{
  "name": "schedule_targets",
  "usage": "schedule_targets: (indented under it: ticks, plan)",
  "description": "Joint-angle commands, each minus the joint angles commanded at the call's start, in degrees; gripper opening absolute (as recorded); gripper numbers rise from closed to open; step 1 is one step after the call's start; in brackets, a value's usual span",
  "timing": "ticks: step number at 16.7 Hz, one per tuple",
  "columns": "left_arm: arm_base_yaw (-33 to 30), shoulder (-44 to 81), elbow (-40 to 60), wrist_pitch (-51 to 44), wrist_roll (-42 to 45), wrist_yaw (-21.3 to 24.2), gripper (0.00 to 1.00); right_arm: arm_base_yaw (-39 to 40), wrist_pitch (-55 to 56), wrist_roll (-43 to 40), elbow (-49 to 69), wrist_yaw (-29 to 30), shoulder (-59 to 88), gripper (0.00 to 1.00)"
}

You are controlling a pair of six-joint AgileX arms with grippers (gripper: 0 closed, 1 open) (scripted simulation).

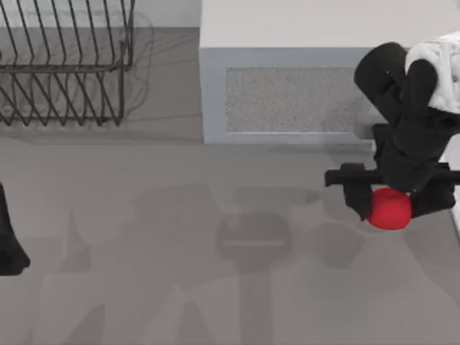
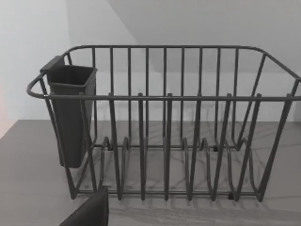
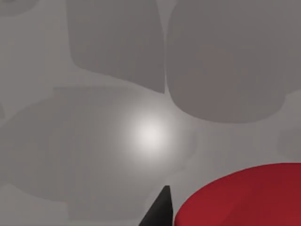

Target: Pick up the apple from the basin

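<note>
Right claw (image 1: 392,198) looks pinched on the apple (image 1: 389,209), but it's a smooth ball, so any off-center squeeze and it'll pop out.

Bright-red apple (image 1: 390,209), dark wire rack (image 1: 65,61), grey table (image 1: 180,251).

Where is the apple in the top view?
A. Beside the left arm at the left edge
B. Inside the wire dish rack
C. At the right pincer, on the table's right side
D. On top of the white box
C: the apple sits directly under the right pincer, far from the dish rack.
</note>
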Motion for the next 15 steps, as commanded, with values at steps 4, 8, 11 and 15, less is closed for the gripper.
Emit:
schedule_targets:
  ticks: [4, 8, 11, 15]
  plan:
    - [0.00, 0.00, 0.00, 0.00, 0.00, 0.00, 1.00, 0.00, 0.00, 0.00, 0.00, 0.00, 0.00, 0.60]
    - [0.00, 0.00, 0.00, 0.00, 0.00, 0.00, 1.00, 0.00, 0.00, 0.00, 0.00, 0.00, 0.00, 0.90]
    - [0.00, 0.00, 0.00, 0.00, 0.00, 0.00, 1.00, 0.00, 0.00, 0.00, 0.00, 0.00, 0.00, 1.00]
    - [0.00, 0.00, 0.00, 0.00, 0.00, 0.00, 1.00, 0.00, 0.00, 0.00, 0.00, 0.00, 0.00, 1.00]
